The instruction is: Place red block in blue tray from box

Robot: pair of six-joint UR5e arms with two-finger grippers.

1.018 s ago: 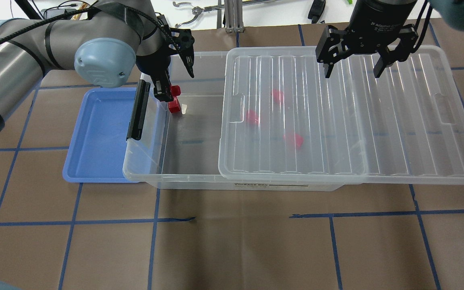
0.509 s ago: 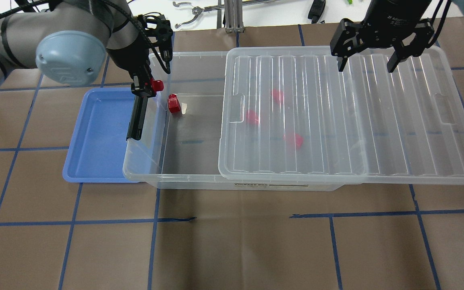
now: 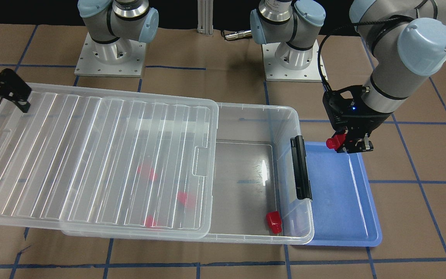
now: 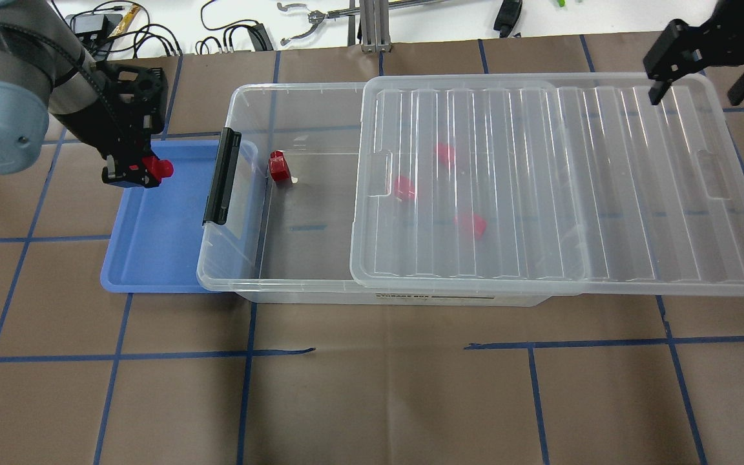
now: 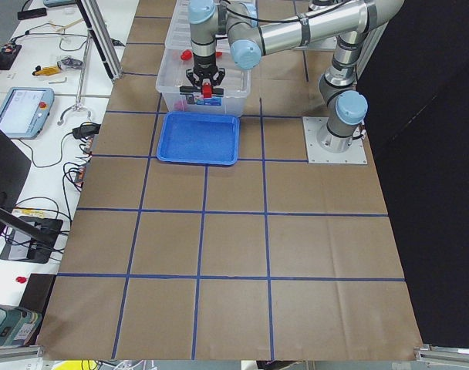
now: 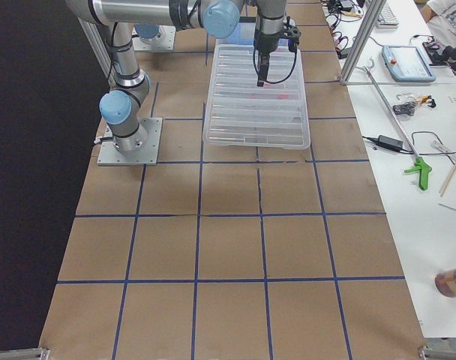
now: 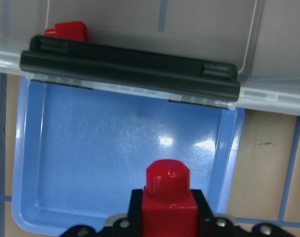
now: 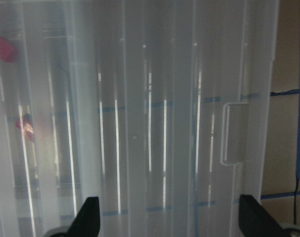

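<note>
My left gripper (image 4: 132,173) is shut on a red block (image 4: 157,169) and holds it above the far end of the blue tray (image 4: 152,245). In the left wrist view the block (image 7: 167,195) hangs over the tray (image 7: 115,143), short of the black latch (image 7: 125,69). The tray holds no blocks. The clear box (image 4: 230,265) stands next to the tray, its ribbed lid (image 4: 604,194) slid to the right. One red block (image 4: 278,166) lies in the uncovered part, and three more (image 4: 404,188) show through the lid. My right gripper (image 4: 698,81) is open and empty above the lid's far right corner.
The latch (image 4: 220,177) stands raised between tray and box. In the front-facing view the tray (image 3: 339,201) lies on brown paper with blue tape lines. Cables and tools lie on the white bench (image 4: 320,16) behind the table.
My left gripper has carried the red block left, out of the box, over the latch, to above the tray. My right gripper has moved right and away, still open.
</note>
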